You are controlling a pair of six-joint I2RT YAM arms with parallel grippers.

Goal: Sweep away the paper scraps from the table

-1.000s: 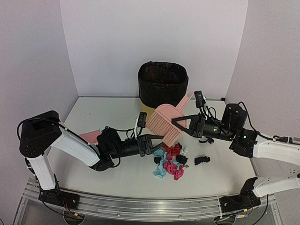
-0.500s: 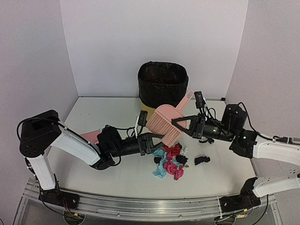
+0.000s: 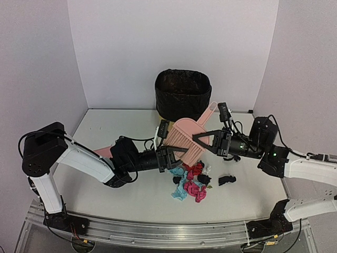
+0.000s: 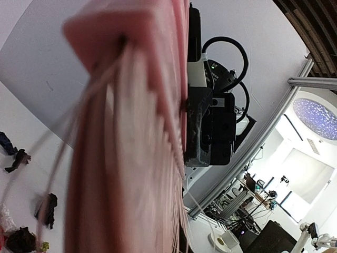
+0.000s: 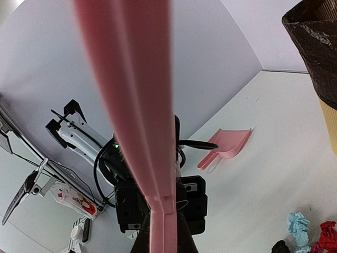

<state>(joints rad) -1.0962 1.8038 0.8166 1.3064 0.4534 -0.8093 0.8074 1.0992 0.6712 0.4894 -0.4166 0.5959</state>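
My right fingers (image 3: 203, 137) are closed on the head of the brush (image 3: 183, 134), holding it above the table (image 3: 105, 126). My left fingers (image 3: 168, 156) are closed at its bristles; whether they pinch any, I cannot tell. The scraps (image 3: 190, 182) lie heaped near the table's middle.

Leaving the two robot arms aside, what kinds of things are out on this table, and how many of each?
Brush: 1
Dustpan: 1
Bin: 1
Heap of paper scraps: 1 (red, pink, light blue and black bits, too tangled to count singly)
Stray black scraps: at least 2
Total: at least 6
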